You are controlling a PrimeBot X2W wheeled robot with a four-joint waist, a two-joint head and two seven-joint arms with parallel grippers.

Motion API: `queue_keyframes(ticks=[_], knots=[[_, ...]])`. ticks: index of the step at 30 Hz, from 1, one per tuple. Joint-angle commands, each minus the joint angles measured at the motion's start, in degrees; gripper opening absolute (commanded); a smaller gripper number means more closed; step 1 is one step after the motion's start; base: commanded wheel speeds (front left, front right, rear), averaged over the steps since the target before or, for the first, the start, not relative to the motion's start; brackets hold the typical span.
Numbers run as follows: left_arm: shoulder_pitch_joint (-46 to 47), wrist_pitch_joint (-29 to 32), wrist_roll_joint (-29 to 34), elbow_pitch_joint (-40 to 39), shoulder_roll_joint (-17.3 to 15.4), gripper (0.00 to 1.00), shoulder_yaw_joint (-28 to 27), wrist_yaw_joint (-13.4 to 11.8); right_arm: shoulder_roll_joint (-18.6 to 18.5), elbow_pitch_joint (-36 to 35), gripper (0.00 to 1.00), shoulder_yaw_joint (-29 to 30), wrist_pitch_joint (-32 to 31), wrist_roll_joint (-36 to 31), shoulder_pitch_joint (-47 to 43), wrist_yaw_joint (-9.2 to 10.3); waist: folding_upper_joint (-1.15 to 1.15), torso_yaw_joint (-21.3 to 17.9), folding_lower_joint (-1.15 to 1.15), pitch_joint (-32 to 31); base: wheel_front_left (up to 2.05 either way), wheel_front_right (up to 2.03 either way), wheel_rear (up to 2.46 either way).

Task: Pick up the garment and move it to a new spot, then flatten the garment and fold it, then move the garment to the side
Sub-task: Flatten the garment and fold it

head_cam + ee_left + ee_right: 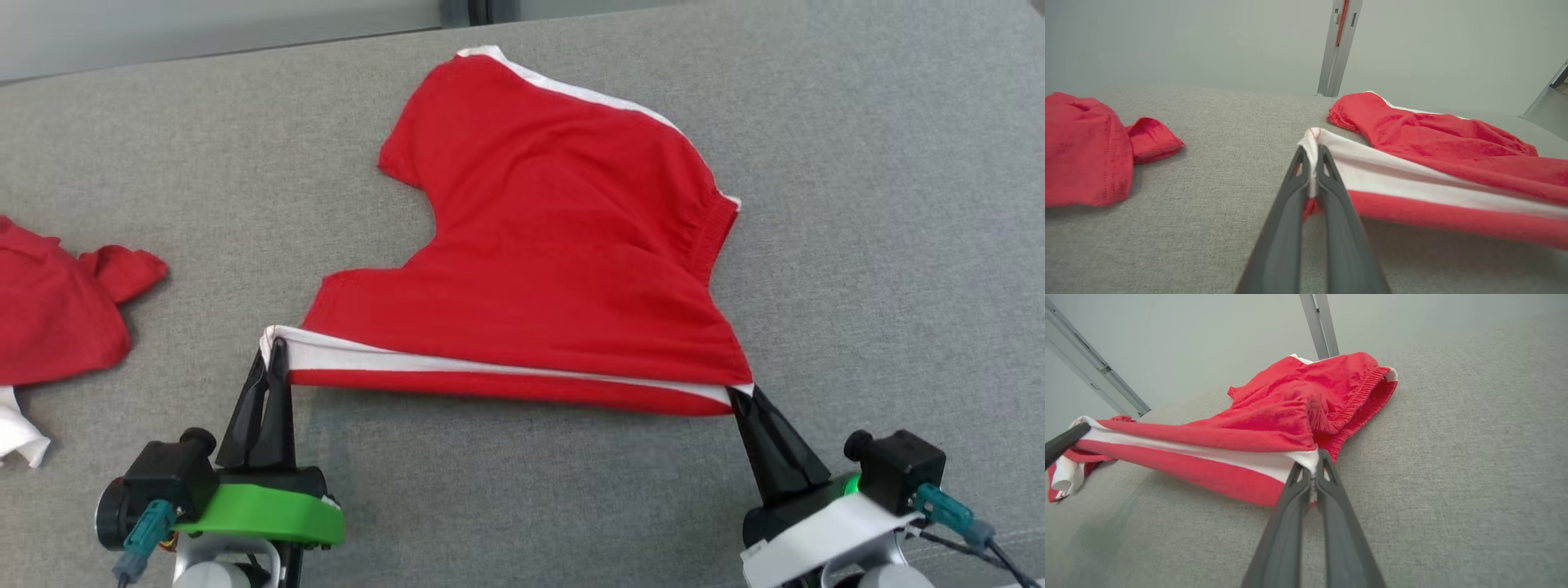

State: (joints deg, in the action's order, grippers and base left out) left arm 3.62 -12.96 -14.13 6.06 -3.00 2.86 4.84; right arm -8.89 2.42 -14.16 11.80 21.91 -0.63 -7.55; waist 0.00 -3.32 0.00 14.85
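Note:
A pair of red shorts with white side stripes (555, 237) lies spread on the grey cloth surface (882, 245), its near edge lifted and pulled taut between my two grippers. My left gripper (276, 343) is shut on the near left corner of the shorts (1412, 163), pinching the white stripe (1312, 159). My right gripper (739, 396) is shut on the near right corner, by the elastic waistband of the shorts (1290, 412). In the right wrist view the pinch (1313, 467) shows white cloth between the fingers, and my left gripper's fingers (1063, 442) enter at the far left.
A second red garment (57, 302) with a white part (20, 429) lies crumpled at the left edge of the surface, also visible in the left wrist view (1090, 147). A pale wall and metal posts (1337, 45) stand behind the surface's far edge.

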Motion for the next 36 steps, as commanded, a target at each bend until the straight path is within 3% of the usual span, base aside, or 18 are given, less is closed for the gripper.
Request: queue_keyframes(ticks=[1,8,15,24,36], knots=[[-1.8,0.9,-0.1,-2.1,-0.8,0.0,-0.3,-0.7,0.4,-2.0,0.0,0.8,-1.1,-0.4,-2.4,0.11,0.0,0.2,0.0,-1.2,0.0,0.0,0.0],[-1.9,5.6,-0.4,-9.5,-1.1,0.0,0.8,-1.3,1.5,-7.6,0.0,3.3,-6.0,-1.3,-5.0,0.11,0.0,-0.9,0.0,-0.8,0.0,0.0,0.0],[9.4,7.5,0.5,-6.0,-3.2,0.0,2.2,0.1,2.4,-6.0,0.0,5.7,-9.5,-0.4,3.5,0.1,0.0,-2.7,0.0,3.8,0.0,0.0,0.0],[36.7,13.8,0.3,12.1,-5.0,0.0,6.6,2.1,3.8,0.6,0.0,8.6,-12.4,1.8,21.2,0.11,0.0,-5.6,0.0,15.5,0.0,0.0,0.0],[60.6,11.5,-0.2,38.2,-7.1,0.0,11.1,2.7,5.5,12.2,0.0,4.7,-7.2,6.7,35.6,0.1,0.0,-11.6,0.0,21.8,0.0,0.0,0.0]])
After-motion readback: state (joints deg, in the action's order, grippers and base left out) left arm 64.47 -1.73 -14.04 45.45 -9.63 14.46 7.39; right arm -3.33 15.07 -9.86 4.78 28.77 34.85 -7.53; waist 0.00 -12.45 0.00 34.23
